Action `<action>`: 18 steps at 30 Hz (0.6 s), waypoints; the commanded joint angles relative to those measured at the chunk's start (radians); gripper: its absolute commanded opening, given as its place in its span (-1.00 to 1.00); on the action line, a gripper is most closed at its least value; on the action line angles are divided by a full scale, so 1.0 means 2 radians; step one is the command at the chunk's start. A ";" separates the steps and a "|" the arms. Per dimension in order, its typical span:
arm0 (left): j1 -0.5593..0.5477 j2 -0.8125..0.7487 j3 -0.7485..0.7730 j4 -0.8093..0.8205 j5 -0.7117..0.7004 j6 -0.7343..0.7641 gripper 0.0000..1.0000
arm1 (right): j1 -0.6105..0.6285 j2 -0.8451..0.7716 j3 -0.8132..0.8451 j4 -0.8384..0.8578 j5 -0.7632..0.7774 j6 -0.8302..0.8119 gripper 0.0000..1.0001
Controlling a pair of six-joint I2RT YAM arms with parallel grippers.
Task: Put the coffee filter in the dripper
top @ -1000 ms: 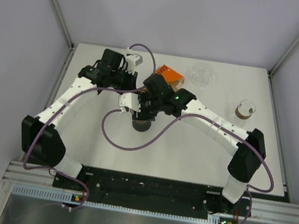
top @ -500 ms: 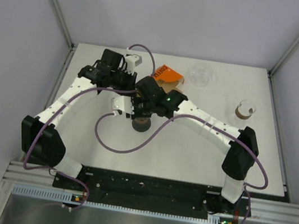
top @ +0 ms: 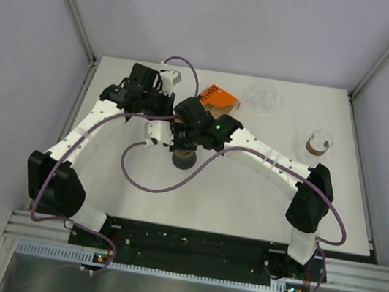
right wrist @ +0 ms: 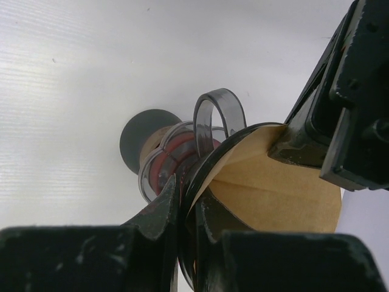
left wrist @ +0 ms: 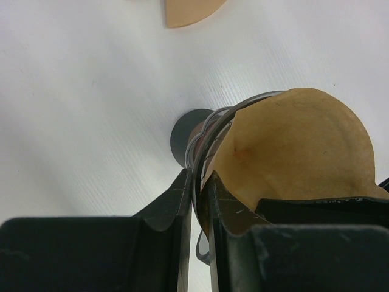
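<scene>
The dripper [right wrist: 182,152] is a dark clear-walled cone with a loop handle, standing on a round dark base [left wrist: 181,139]. The brown coffee filter [left wrist: 298,152] sits opened inside it, also seen in the right wrist view as a tan lining [right wrist: 273,191]. My left gripper [left wrist: 197,182] is shut across the dripper's rim, its inner finger pressing the filter to the wall. My right gripper [right wrist: 187,190] is shut on the rim at another spot, beside the handle. From above, both grippers meet over the dripper [top: 183,159] and hide most of it.
An orange filter packet [top: 217,96] lies just behind the grippers, and a loose brown filter [left wrist: 185,12] lies on the table. A clear glass vessel [top: 263,97] stands at the back, and a small glass with a cork band [top: 318,143] at the right.
My right gripper has shifted slightly left over the dripper and closed on its rim. The left gripper has kept its grip and place.
</scene>
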 commanded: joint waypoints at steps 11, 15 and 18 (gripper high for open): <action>-0.008 -0.007 0.009 0.023 0.031 0.008 -0.66 | 0.008 0.020 0.026 -0.017 -0.019 0.032 -0.43; -0.008 -0.008 0.008 0.023 0.030 0.009 -0.66 | 0.008 0.024 0.023 -0.017 -0.018 0.035 -0.56; -0.008 -0.007 0.008 0.023 0.030 0.009 -0.66 | 0.008 0.021 0.024 -0.016 -0.022 0.035 -0.82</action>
